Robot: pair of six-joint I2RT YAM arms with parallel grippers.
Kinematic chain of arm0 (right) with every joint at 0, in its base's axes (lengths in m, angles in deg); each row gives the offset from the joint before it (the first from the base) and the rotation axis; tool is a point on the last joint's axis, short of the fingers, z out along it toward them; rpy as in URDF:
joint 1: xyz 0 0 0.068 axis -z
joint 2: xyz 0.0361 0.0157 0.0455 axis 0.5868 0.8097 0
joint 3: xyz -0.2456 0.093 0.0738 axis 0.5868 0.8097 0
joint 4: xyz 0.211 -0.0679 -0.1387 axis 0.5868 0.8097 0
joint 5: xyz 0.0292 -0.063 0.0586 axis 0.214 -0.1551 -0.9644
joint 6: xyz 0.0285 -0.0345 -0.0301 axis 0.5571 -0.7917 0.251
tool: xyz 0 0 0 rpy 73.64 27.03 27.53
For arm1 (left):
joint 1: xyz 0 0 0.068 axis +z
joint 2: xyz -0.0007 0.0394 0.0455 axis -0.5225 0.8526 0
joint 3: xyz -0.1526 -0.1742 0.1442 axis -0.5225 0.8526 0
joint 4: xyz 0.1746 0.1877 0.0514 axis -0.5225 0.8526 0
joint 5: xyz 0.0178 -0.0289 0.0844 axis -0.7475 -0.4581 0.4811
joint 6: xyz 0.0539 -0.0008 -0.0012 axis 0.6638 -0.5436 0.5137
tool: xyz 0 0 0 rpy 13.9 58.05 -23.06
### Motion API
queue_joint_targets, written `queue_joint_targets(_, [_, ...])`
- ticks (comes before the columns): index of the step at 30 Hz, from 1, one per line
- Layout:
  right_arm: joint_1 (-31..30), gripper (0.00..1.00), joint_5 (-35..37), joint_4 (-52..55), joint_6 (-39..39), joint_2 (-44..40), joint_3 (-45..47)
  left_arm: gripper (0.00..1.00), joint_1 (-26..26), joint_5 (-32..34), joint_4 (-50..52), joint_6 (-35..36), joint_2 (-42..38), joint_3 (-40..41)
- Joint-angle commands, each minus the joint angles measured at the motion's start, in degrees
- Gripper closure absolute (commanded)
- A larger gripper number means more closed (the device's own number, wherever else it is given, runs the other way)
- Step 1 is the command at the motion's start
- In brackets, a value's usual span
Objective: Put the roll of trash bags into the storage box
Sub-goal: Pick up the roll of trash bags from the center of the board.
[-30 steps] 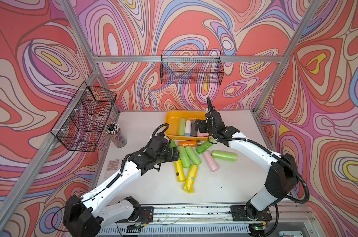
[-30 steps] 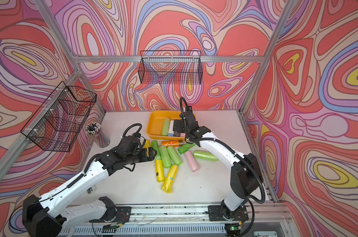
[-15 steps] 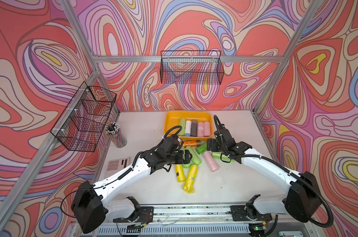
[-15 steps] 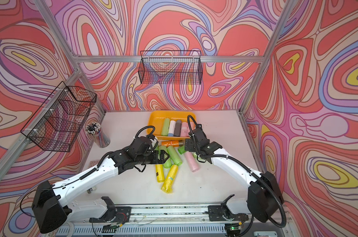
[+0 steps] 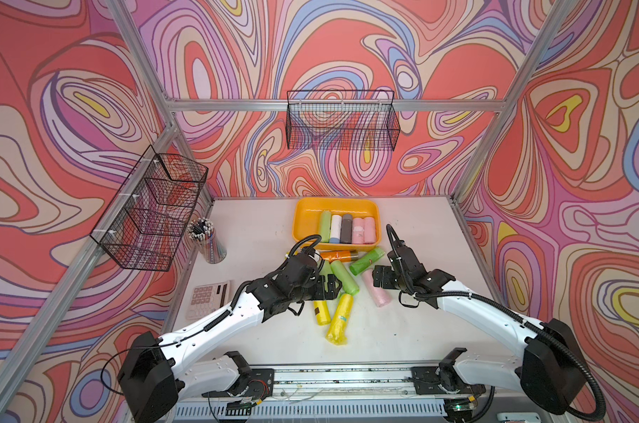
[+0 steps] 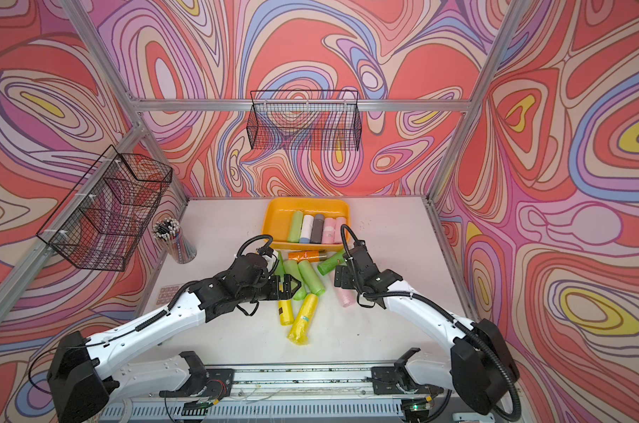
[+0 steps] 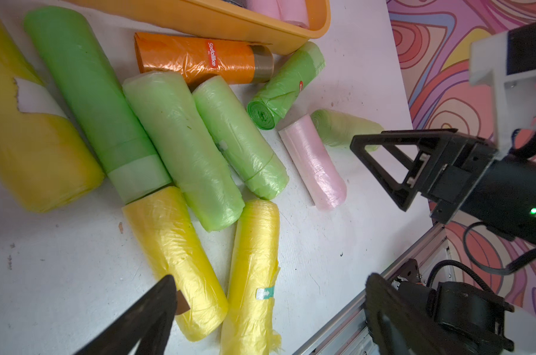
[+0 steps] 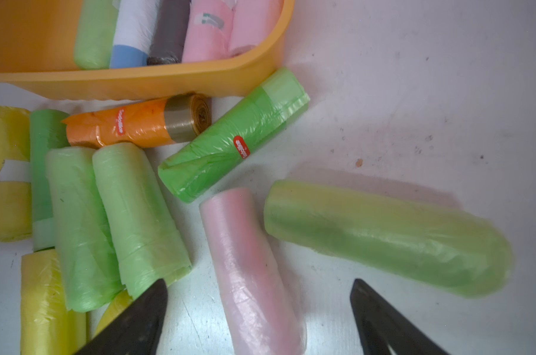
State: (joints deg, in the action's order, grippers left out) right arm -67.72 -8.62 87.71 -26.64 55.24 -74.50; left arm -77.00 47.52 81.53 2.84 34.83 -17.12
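**Top views.** The shallow orange-yellow plastic storage box point(image 5: 305, 223) stands at the back of the white surface point(image 5: 420, 234). Five rolls lie side by side inside it. More rolls lie loose on the surface in front of it. The left hand point(image 6: 296, 287) hangs over the near ends of the light green plastic rolls point(image 6: 309, 274). Its fingers are apart and hold nothing. The right hand point(image 5: 376, 277) sits at the far end of the pale pink plastic roll of trash bags point(image 5: 378, 297). Its fingers are also apart and empty. This pink roll lies flat on the surface, outside the storage box, in front of the box's right corner.

**Left wrist view.** Two yellow plastic rolls point(image 7: 174, 258) lie between the black fingers point(image 7: 143, 319) of the left hand. One fingertip overlaps the edge of a yellow roll, and contact cannot be confirmed. The pink roll lies beyond the green rolls, next to the right hand.

**Right wrist view.** The pink roll runs lengthwise between the two spread fingers of the right hand and touches neither. A yellow-green plastic roll point(image 8: 383, 236) lies just beside it.
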Motion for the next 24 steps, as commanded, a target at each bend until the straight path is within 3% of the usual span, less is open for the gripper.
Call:
queue_joint_targets(1, [0.32, 0.10, -1.42, -2.22, 1.81, 0.69, 1.53, 0.03, -0.27, 0.21, -2.72, 0.67, 2.22, 0.59])
queue_joint_targets(10, [0.32, 0.31, -4.69, -4.37, 2.67, 6.25, 1.30, 0.03, -0.30, -1.92, -2.15, 3.08, 6.49, -1.98])
queue_joint_targets(24, [0.29, 0.37, -5.82, -10.39, 5.13, 9.00, 6.48, 0.03, -0.27, -1.99, -2.74, 1.64, 5.40, -0.10])
